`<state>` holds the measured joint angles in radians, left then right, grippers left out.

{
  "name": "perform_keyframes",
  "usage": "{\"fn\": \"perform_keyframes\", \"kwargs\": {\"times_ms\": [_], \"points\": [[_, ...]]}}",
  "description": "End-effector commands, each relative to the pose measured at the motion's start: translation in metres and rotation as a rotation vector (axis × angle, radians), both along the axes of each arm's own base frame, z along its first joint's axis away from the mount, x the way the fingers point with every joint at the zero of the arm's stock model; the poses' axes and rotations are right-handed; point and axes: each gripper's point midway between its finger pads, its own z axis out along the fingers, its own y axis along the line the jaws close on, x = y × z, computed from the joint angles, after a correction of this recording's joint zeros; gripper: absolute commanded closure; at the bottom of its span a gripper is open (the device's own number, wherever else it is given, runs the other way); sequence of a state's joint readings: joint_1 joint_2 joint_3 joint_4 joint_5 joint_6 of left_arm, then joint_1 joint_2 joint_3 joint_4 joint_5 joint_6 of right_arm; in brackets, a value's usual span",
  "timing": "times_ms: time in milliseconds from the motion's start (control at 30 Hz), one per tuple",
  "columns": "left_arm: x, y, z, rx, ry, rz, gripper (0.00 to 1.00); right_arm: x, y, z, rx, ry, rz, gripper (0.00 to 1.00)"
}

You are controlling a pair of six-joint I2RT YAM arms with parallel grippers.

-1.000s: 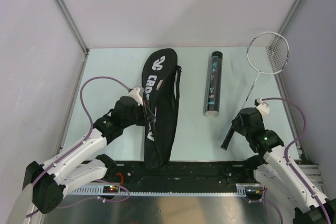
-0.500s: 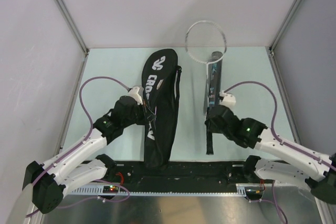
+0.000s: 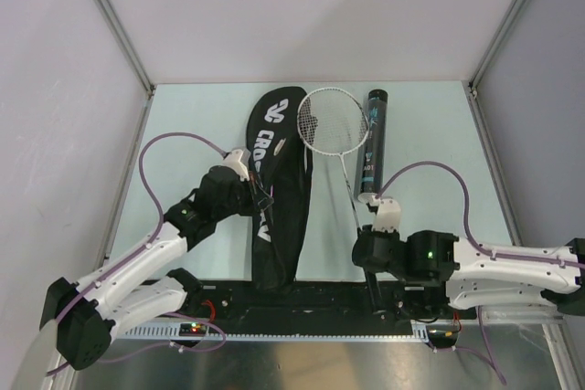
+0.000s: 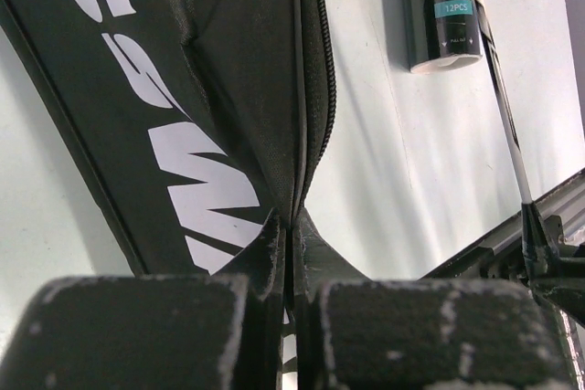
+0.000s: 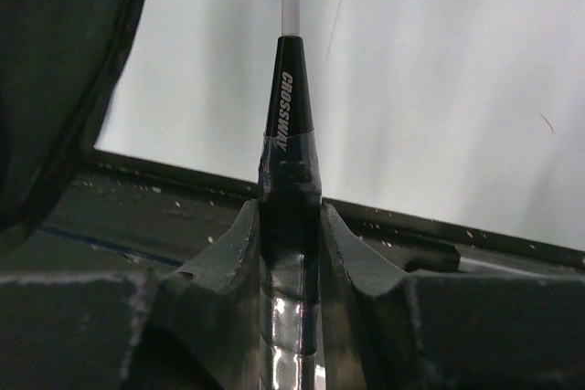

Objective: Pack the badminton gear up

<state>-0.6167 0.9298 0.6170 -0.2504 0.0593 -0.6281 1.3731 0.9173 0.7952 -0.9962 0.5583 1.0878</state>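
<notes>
The black white-lettered racket bag (image 3: 279,189) lies lengthwise on the table left of centre; it also fills the left wrist view (image 4: 183,116). My left gripper (image 3: 259,196) is shut on the bag's zipper edge (image 4: 297,180). My right gripper (image 3: 367,253) is shut on the black handle (image 5: 291,180) of a silver-framed racket. The racket's head (image 3: 334,121) is over the bag's right edge and next to the black tube (image 3: 371,145). The tube's white end shows in the left wrist view (image 4: 443,20). No shuttlecocks or second racket show.
The black rail (image 3: 320,303) runs along the table's near edge under the racket handle. Grey walls and metal posts (image 3: 114,25) close in the table on three sides. The right arm (image 3: 494,267) stretches low across the near right.
My right arm swung the racket from the far right to the left and pulled it nearer; the head now sits between bag and tube. My left gripper kept its hold on the bag.
</notes>
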Motion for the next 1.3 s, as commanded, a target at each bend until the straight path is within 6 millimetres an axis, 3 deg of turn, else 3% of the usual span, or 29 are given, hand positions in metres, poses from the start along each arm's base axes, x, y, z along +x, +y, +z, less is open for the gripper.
{"fn": "perform_keyframes", "kwargs": {"times_ms": [0, 233, 433, 733, 1133, 1267], "points": [[0.019, -0.008, 0.038, -0.074, -0.111, 0.025, 1.0, -0.009, -0.015, 0.016, 0.005, -0.04, -0.04, 1.0], [0.026, -0.01, 0.042, -0.07, -0.118, 0.034, 1.0, -0.04, -0.024, 0.012, -0.019, -0.015, 0.05, 1.0], [0.028, -0.012, 0.043, -0.077, -0.112, 0.042, 1.0, -0.067, -0.02, 0.008, -0.047, -0.002, 0.158, 1.0], [0.03, -0.013, 0.047, -0.087, -0.117, 0.045, 1.0, -0.086, -0.008, 0.018, -0.031, -0.019, 0.22, 1.0], [0.021, -0.022, 0.039, -0.128, -0.105, -0.012, 1.0, -0.059, 0.022, 0.045, 0.013, -0.216, 0.165, 1.0], [0.017, -0.03, 0.039, -0.166, -0.092, -0.048, 1.0, -0.048, 0.046, 0.047, 0.013, -0.256, 0.194, 1.0]]}}
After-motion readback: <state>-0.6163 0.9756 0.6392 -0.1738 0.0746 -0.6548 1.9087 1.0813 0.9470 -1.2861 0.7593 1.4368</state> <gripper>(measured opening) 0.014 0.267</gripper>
